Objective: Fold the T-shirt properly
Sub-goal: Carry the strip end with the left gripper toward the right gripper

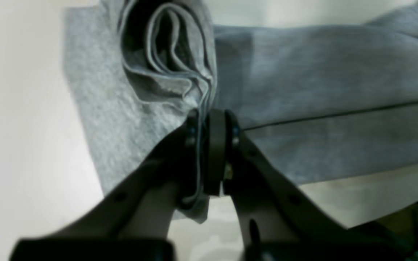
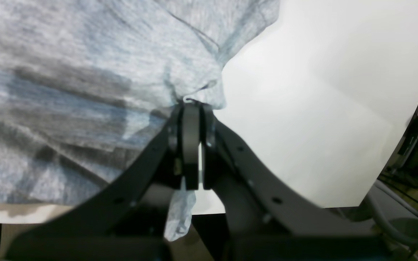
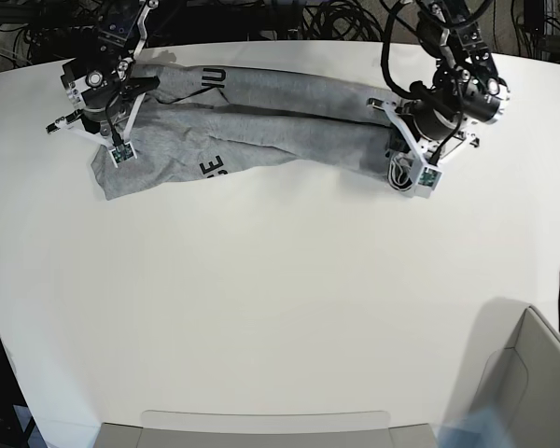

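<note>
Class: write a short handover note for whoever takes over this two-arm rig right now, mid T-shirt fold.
Left gripper: shut on bunched T-shirt fabric.
Right gripper: shut on a pinch of the cloth at the other end.
Shirt: stretched between both arms over the far part of the white table, partly doubled lengthwise, some black lettering showing.
Done: both ends gripped.
Left: lay it flat and finish the folds.

The black lettering on the T-shirt is mostly folded under, leaving only unreadable fragments.
</note>
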Controlling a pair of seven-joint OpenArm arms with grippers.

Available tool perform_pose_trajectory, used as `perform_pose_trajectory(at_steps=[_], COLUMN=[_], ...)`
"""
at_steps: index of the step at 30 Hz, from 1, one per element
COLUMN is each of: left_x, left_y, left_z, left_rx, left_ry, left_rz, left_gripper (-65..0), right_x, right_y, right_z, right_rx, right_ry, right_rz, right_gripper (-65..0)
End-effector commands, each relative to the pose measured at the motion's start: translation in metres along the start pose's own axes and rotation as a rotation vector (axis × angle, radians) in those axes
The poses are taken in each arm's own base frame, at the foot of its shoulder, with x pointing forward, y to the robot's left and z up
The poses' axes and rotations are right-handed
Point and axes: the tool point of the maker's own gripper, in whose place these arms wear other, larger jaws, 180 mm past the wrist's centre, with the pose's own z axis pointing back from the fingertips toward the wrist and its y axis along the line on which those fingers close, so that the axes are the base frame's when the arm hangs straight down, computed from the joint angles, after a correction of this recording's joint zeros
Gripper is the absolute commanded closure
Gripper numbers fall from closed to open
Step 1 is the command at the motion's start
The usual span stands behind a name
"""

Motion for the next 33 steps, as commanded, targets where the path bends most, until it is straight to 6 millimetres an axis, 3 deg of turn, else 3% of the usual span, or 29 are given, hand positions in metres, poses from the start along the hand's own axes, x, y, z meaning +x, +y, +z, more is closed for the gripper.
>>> perform_pose_trajectory(at_steps=[1, 11, 19, 33], left_x=[0.014, 0.017, 0.024, 0.032], left_y=[-0.008, -0.075, -0.117, -0.140], left_z=[0.002, -0.009, -0.010, -0.011], left_rx=[-0.017, -0.175, -0.272, -0.323], left_ry=[-0.045, -0.042, -0.051, -0.059], left_rz=[-0.019, -0.090, -0.183, -0.291], left_gripper=[0.0, 0.0, 0.0, 0.0], right_x=[0.003, -0.007, -0.003, 0.000], right_y=[-0.005, 0.009, 0.005, 0.005], right_z=[0.003, -0.011, -0.011, -0.011], right_rx=[-0.016, 0.038, 0.031, 0.030], right_ry=[-0.010, 0.033, 0.024, 0.018], right_rz=[0.017, 0.026, 0.018, 0.019], right_gripper=[0.0, 0.0, 0.0, 0.0])
